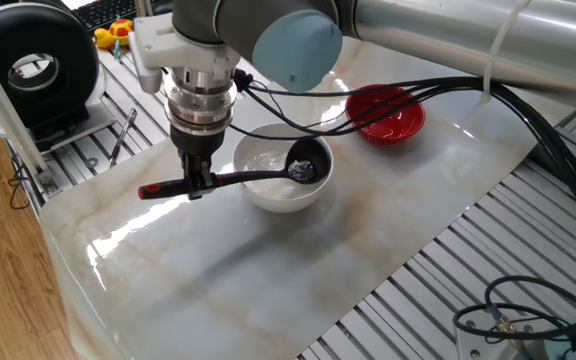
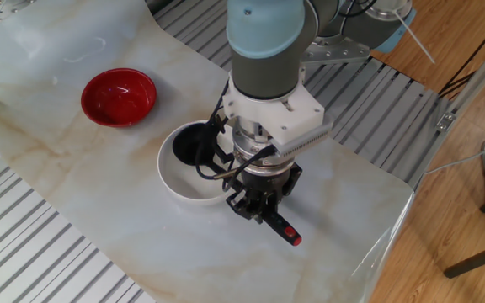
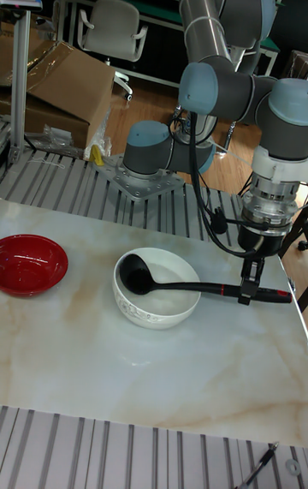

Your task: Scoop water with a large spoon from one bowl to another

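My gripper [image 1: 196, 186] [image 2: 260, 209] [image 3: 251, 289] is shut on the handle of the large spoon [image 1: 248, 179] [image 3: 180, 287], a black ladle with a red tip [image 1: 149, 192] [image 2: 290, 236]. Its round scoop [image 1: 305, 169] [image 2: 189, 143] [image 3: 133, 274] sits inside the white bowl [image 1: 259, 160] [image 2: 175, 180] [image 3: 156, 309], below the rim. Glints of water [image 1: 308, 172] show inside the scoop. The red bowl [image 1: 389, 117] [image 2: 119, 96] [image 3: 31, 263] stands apart on the marble sheet, beyond the white bowl.
A black round device [image 1: 33, 65] and a yellow object [image 1: 114, 34] sit off the sheet at the far left. Cables [image 1: 408, 95] trail from the arm above the red bowl. The marble sheet [image 1: 268, 260] lies on a slatted metal table [image 2: 49, 244].
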Robot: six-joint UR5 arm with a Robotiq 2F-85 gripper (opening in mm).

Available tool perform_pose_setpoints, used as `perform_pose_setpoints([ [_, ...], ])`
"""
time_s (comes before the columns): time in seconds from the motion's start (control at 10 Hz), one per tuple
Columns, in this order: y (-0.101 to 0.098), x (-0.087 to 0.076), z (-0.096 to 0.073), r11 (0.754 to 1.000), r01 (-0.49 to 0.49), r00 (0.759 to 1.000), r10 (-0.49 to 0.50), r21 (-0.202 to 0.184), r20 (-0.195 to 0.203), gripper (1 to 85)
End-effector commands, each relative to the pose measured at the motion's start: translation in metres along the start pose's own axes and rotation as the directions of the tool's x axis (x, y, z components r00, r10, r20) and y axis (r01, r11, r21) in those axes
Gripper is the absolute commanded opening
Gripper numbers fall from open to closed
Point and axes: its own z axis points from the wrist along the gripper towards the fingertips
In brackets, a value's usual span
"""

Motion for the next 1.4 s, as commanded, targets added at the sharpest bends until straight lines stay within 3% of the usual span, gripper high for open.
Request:
perform_pose_setpoints([
  [0.0,-0.007,-0.007,-0.012,1.0,0.009,1.0,-0.009,0.0,0.028,1.3],
  [0.3,-0.011,-0.014,-0.024,1.0,0.001,0.999,-0.001,0.0,0.037,1.3],
  [1.0,-0.015,-0.024,-0.055,0.999,-0.027,1.0,0.028,-0.027,0.014,1.3],
  [1.3,-0.017,-0.03,-0.063,0.999,-0.035,0.999,0.036,-0.03,0.034,1.3],
])
